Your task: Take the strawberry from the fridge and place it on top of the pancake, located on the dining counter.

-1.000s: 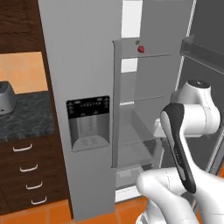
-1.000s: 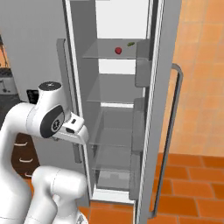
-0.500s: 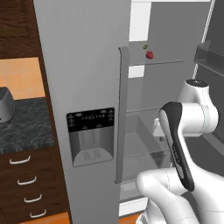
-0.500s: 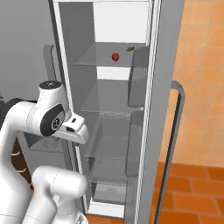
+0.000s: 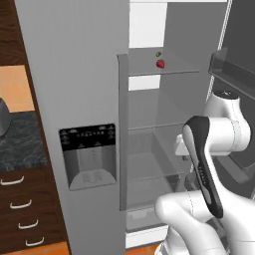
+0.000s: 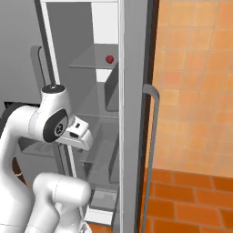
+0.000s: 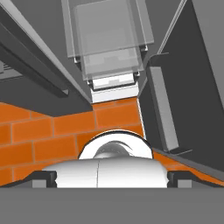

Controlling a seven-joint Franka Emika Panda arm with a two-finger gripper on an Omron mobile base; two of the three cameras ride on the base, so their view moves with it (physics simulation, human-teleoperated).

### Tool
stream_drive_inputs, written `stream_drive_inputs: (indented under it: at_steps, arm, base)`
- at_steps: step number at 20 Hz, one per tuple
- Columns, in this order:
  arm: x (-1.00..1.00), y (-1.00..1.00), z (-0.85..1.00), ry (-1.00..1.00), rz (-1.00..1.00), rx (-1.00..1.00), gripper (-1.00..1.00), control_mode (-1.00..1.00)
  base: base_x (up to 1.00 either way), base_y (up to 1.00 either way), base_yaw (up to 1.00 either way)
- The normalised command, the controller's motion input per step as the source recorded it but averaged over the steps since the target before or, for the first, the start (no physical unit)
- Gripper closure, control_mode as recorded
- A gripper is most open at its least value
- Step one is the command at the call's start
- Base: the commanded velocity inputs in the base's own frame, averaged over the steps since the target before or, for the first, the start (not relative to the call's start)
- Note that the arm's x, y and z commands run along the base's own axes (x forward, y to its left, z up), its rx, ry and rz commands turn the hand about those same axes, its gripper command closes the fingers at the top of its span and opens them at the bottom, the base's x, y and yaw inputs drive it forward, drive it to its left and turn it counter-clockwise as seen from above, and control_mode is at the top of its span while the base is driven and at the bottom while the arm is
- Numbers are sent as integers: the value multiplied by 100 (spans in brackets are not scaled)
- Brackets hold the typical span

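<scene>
we spot the strawberry (image 5: 160, 63) on the upper fridge (image 5: 74, 89) shelf; gripper (image 7: 112, 177) spread wide, empty. looks light, soft, bruisable — pinch its middle gently.

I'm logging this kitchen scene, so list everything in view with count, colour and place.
fridge: one, grey, right door open, left door shut with black dispenser panel
strawberry: one, red, upper fridge shelf
small item: one, olive-green, just behind the strawberry
glass shelves: several, clear, inside the fridge
drawers: several, dark brown with pale handles, left of fridge
floor: orange tiles
claw: one, open, pointing down at the fridge's foot
</scene>
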Motion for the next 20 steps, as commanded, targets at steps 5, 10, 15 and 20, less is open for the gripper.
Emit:
stream_drive_inputs:
  at_steps: [5, 10, 15, 20]
  arm:
    - [0, 0, 0, 0, 0, 0, -100, 100]
    - [0, 0, 0, 0, 0, 0, -100, 100]
    - [0, 0, 0, 0, 0, 0, -100, 100]
    - [0, 0, 0, 0, 0, 0, -100, 100]
  base:
    - [28, 0, 0]
    - [52, -1, 0]
    - [51, -6, 0]
    - [52, -13, 0]
